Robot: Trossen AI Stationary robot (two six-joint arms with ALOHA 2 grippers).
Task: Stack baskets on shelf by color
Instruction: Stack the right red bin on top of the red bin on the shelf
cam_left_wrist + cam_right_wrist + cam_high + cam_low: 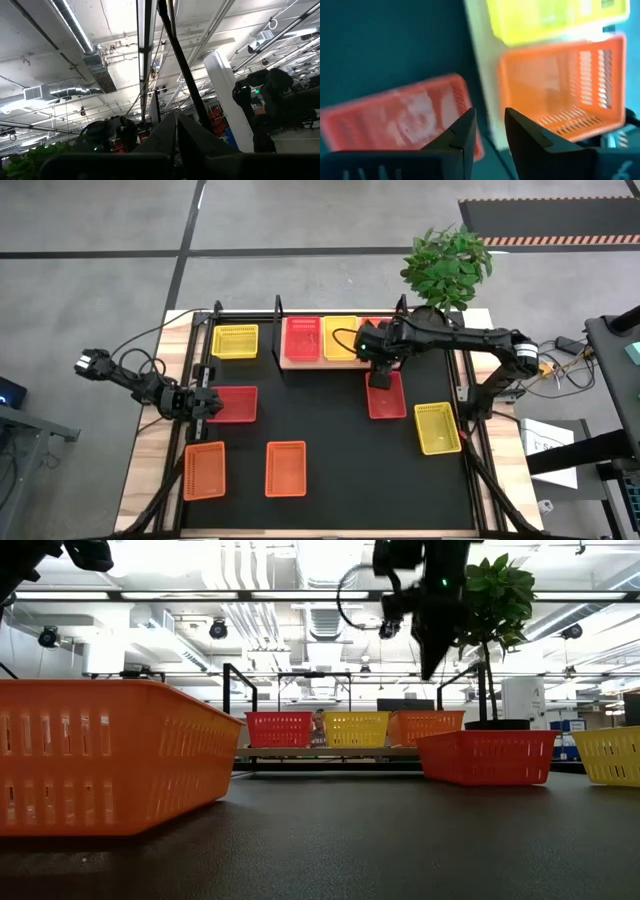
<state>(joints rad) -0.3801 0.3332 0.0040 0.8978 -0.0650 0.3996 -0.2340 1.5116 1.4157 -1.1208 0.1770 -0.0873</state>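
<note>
The right claw (381, 372) hangs above the black tabletop (330, 430) with its fingers (460, 131) set narrowly apart and empty, over the near edge of the wooden shelf (300, 363), where a red basket (302, 338), a yellow basket (340, 337) and an orange basket (560, 85) sit side by side. Just below it lies another red basket (387, 397), likely the next pick. These thin plastic mesh trays look light and somewhat flexible; a pinch on 1 short rim wall seems the surest hold. The left claw (205, 404) waits raised in the air at the tabletop's left; its opening cannot be judged.
</note>
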